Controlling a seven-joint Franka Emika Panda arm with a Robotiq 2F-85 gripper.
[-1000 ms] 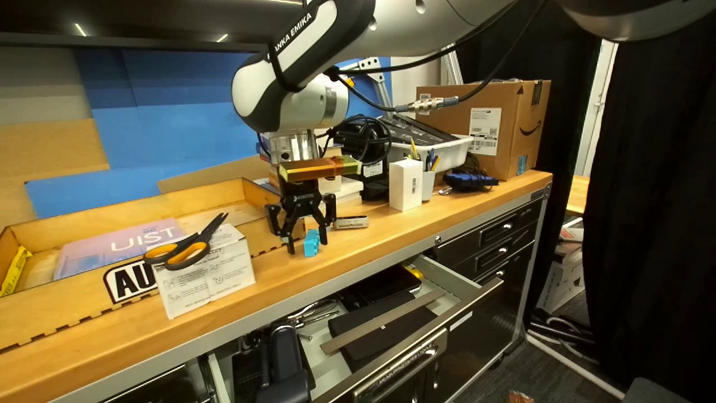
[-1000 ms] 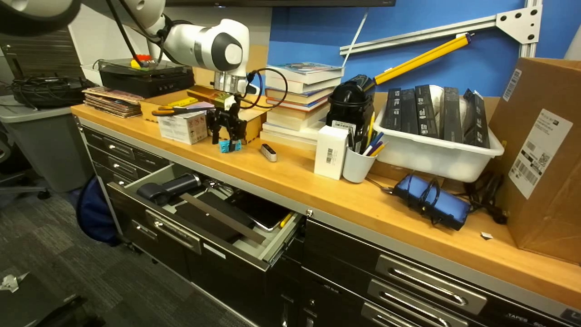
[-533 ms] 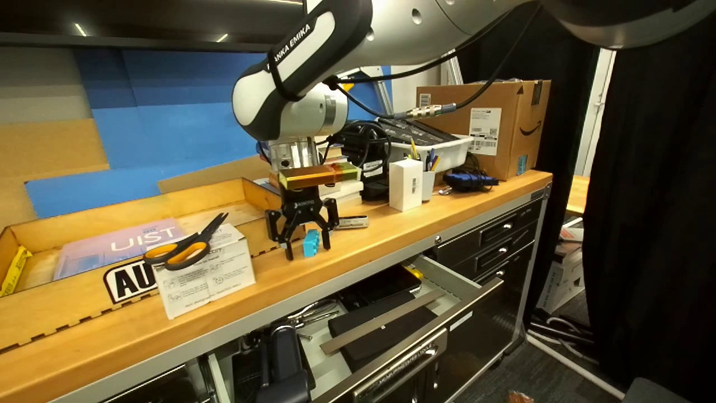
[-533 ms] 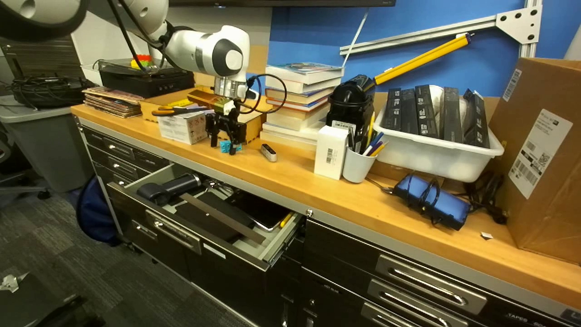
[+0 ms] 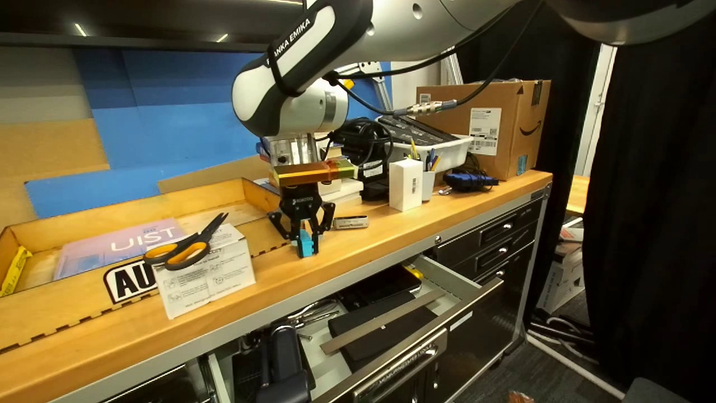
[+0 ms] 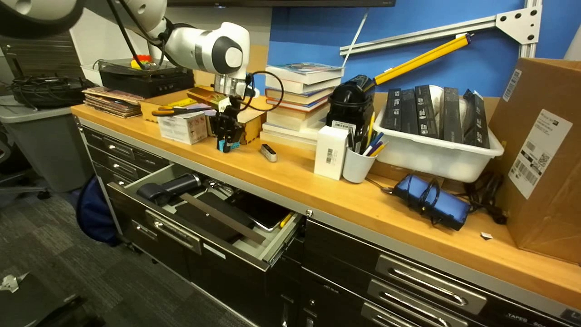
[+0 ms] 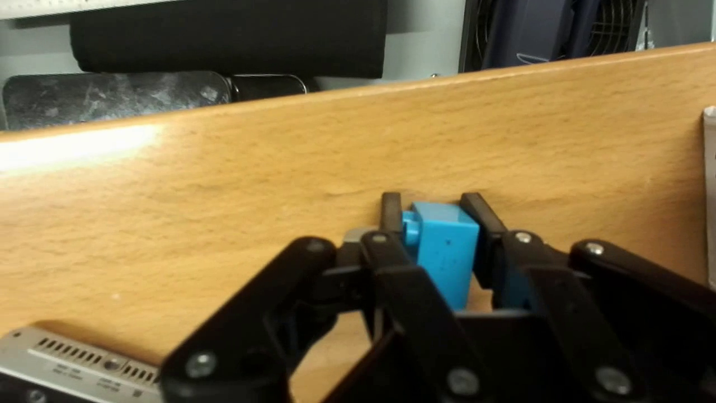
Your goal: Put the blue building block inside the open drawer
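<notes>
The small cyan-blue building block point(image 7: 447, 252) is pinched between the two dark fingers of my gripper point(image 7: 434, 211), its studs facing the left finger in the wrist view. Low over the wooden bench, the gripper point(image 5: 306, 245) points straight down in both exterior views. Part of the blue block point(image 5: 305, 244) is covered by the fingers, and I cannot tell whether it touches the bench top. In front of and below the bench edge, the open drawer point(image 5: 417, 338) is pulled out. Its pale floor point(image 7: 419, 42) shows past that edge in the wrist view.
A white carton point(image 5: 207, 274) carrying orange-handled scissors point(image 5: 193, 252) stands near the gripper. A small grey device point(image 7: 78, 358) lies close behind. A white box point(image 6: 330, 152) and pen cup point(image 6: 358, 165) are farther along. Inside the drawer are a metal strip point(image 6: 222, 218) and a black pouch point(image 7: 235, 36).
The fingers, spread on either side of the blue block before, have come together on it. Block and gripper have turned slightly, and the block sits a little nearer the carton.
</notes>
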